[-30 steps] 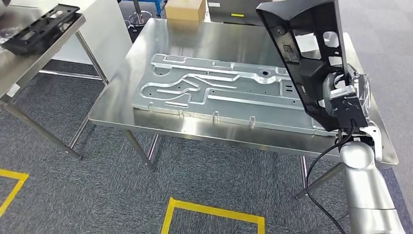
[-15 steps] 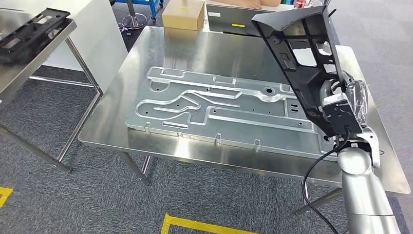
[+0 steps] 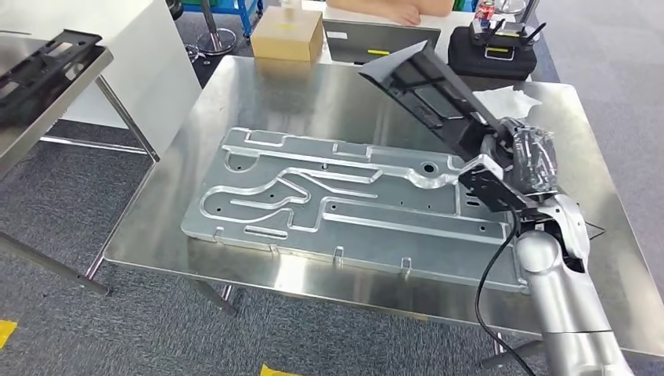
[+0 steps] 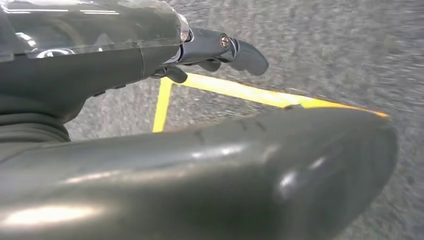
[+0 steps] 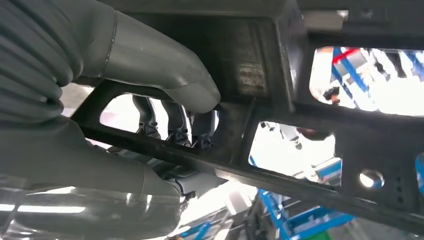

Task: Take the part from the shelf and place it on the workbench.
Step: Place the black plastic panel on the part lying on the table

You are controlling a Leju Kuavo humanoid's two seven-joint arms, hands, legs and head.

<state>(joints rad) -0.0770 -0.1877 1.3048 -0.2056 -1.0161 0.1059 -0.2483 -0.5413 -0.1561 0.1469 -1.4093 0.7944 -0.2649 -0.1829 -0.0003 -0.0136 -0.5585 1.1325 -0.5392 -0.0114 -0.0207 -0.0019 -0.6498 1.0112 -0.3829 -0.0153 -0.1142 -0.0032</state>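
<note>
My right hand (image 3: 518,159) grips a long black plastic frame part (image 3: 424,88) by its near end. The part slants up and away to the left, above the far right of the steel workbench (image 3: 307,92); no end of it touches the bench. In the right wrist view the thumb (image 5: 165,75) presses on one face of the part (image 5: 310,120) while the fingers (image 5: 170,126) hook through an opening around a bar. My left hand (image 4: 210,47) hangs over the carpet, holding nothing, fingers loosely apart.
A large grey metal plate (image 3: 344,196) with channels covers much of the workbench. A cardboard box (image 3: 288,35), a grey panel (image 3: 377,39) and a black case (image 3: 501,51) sit behind it. At left, a steel shelf (image 3: 74,82) carries another black part (image 3: 39,66). A person's arm (image 3: 399,9) shows beyond.
The whole view has shifted as the camera tilted up. The part has tipped from nearly upright to a low slant over the bench, and my right hand has lowered with it.
</note>
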